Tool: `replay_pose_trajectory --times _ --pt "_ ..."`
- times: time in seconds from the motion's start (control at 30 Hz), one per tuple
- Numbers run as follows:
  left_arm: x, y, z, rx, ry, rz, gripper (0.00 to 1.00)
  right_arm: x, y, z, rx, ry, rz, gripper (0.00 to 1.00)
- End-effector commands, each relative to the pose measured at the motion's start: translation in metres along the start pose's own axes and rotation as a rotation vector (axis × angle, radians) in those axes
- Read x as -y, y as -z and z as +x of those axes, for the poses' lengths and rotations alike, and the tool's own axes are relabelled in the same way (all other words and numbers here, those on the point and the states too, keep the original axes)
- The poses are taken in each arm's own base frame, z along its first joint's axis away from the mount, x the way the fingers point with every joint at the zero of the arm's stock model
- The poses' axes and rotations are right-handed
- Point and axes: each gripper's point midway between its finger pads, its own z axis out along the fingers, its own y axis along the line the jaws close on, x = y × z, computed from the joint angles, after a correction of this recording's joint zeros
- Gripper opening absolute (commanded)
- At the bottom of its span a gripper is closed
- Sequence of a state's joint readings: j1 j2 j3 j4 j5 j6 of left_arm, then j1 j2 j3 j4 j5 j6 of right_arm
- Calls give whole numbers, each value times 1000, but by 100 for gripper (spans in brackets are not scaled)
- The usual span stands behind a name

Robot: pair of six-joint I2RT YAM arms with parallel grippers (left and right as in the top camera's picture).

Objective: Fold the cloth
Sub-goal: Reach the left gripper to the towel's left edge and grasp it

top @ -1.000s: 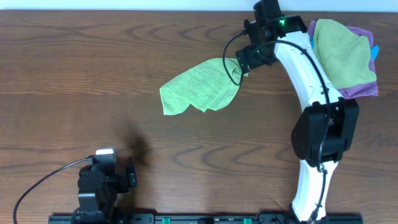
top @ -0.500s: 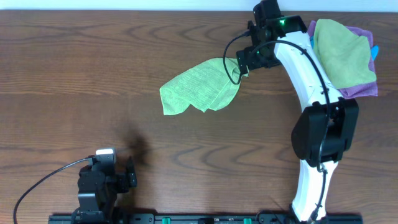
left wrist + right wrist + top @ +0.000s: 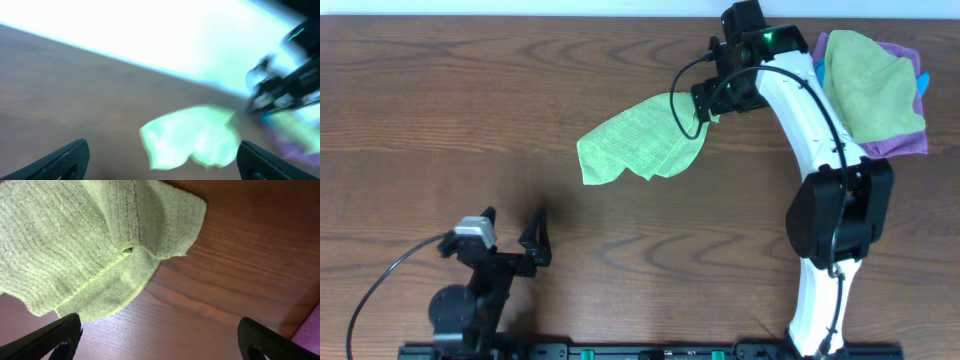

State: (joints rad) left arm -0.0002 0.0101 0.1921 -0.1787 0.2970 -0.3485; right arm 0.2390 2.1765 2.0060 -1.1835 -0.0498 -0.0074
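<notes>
I've got the cloth [image 3: 640, 142] lying crumpled on the table [image 3: 440, 100], long axis running left to right, its right end just under my right gripper [image 3: 703, 104], jaws spread and empty (my left gripper [image 3: 515, 224], likewise spread wide, sits well apart).

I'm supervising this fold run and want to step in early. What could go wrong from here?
1. The cloth lies bunched, edges doubled over; the open right gripper could pinch two layers and fold it crooked.
2. The right arm runs beside the yellow-green cloth on the purple cloth; a sweep might drag them.
</notes>
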Motion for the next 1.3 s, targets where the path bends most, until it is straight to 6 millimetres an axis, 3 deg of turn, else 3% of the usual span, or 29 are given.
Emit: replay_pose_trajectory --times 0.0,0.27,0.37,0.47,0.6,0.8,0.9,1.03,1.1,1.13,1.17,1.2,1.27 --pt "19 2 -5 -9 304 98 95 -7 -3 5 -19 -5 -16 99" --pt "29 -9 -2 -90 440 148 95 4 4 5 -15 7 2 99" --pt "33 -21 -6 -162 447 130 95 13 11 2 8 43 7 99" --pt "45 -38 -24 -258 382 137 96 25 19 1 26 44 15 99" --pt "47 -62 -21 -473 368 63 96 40 24 0 41 25 24 99" --pt "85 -105 16 -844 357 89 95 68 27 -9 91 44 29 99" --pt "110 -126 33 -915 357 177 96 68 31 -19 156 14 -84 99" --pt "115 -155 58 -938 441 154 95 69 45 -37 278 -19 -273 99" --pt "112 -169 66 -924 441 153 92 78 47 -39 297 -35 -274 99" --pt "105 -172 74 -936 451 115 82 81 47 -39 298 -41 -270 99" --pt "95 -173 87 -965 482 44 84 85 47 -38 295 -46 -261 99" --pt "85 -171 100 -995 513 -34 98 88 46 -36 291 -40 -251 99" --pt "69 -168 126 -1047 523 -147 95 92 43 -35 282 -20 -216 99"
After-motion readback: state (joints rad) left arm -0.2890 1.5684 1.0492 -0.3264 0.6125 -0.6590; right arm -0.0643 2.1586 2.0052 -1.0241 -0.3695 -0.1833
